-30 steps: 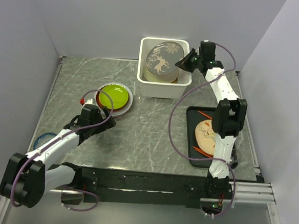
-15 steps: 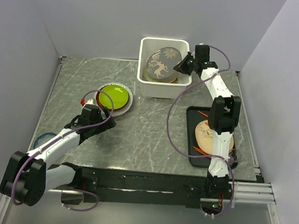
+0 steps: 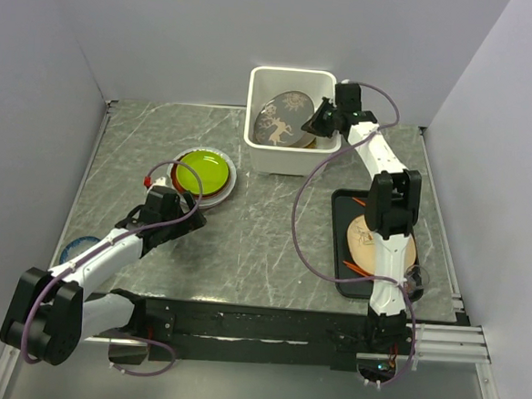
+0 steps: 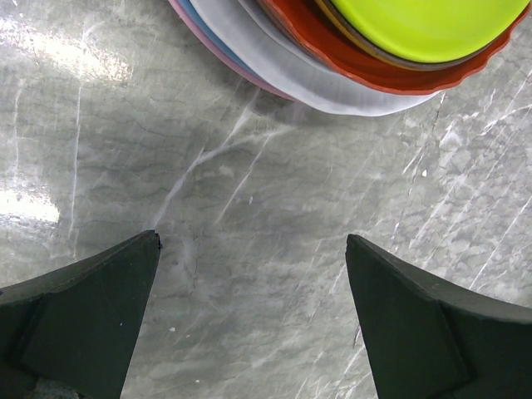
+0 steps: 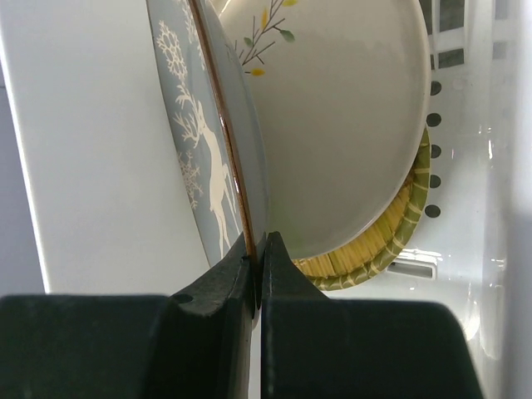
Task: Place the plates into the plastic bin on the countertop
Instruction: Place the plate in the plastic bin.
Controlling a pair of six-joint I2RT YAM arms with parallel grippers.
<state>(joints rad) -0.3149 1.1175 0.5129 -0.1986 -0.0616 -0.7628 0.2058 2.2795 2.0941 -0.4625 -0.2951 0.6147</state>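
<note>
Our right gripper point(image 5: 258, 243) is pinched shut on rim of grey plate point(image 5: 199, 166); plate sits tilted in bin point(image 3: 287, 157) at rear of desk point(image 3: 263, 236), deer pattern up, over cream plate point(image 5: 349, 125). Left gripper point(image 4: 251, 241): wide open, holding nothing, just short of stack point(image 4: 374, 50) w/ lime on top.

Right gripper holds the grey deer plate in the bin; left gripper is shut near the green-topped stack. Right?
No: the left gripper is open near the green-topped stack, as the left wrist view shows. The rest is right.
</note>
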